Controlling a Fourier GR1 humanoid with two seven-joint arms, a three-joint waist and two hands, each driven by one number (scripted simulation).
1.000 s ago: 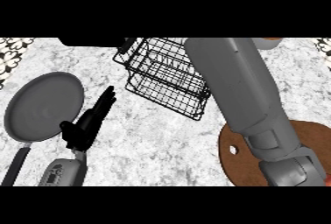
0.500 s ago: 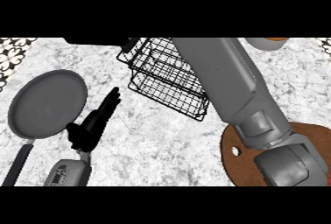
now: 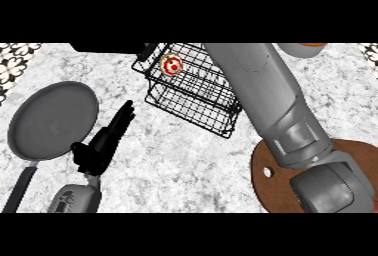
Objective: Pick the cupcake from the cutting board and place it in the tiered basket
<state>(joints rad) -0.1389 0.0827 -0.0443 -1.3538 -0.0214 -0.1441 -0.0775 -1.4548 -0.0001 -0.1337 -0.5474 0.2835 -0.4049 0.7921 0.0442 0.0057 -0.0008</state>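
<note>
Already inside the tiered basket: the cupcake

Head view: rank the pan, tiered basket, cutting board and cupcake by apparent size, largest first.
1. Tiered basket and pan: about alike, so not ranked apart.
2. Cutting board: unsure, since the right forearm covers much of it and the view's edge cuts it off.
3. Cupcake: plainly the smallest.
</note>
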